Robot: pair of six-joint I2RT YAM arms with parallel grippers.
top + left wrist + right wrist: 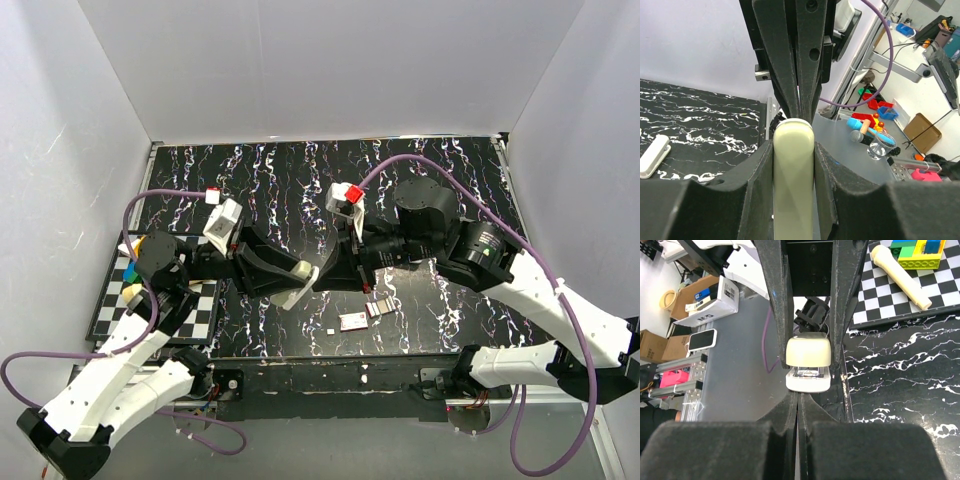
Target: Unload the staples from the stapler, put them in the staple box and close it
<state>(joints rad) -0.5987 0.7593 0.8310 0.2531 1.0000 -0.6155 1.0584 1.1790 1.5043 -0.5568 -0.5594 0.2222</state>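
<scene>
My left gripper [292, 276] is shut on a cream stapler [303, 272] and holds it above the black marbled table [270, 180]. In the left wrist view the stapler [793, 175] fills the gap between my fingers [845, 185]. My right gripper [326, 274] is shut, and its tips meet the stapler's front end. In the right wrist view [799, 397] they sit just under the stapler's white base [808, 382]. A silvery ribbed strip of staples [378, 308] lies on the table beside a small pink-and-white box [352, 321].
A checkerboard mat [112, 305] at the left edge carries coloured bricks [917, 252] and a cream cylinder [900, 275]. A white oblong object [652, 156] lies on the table. White walls close the back and sides.
</scene>
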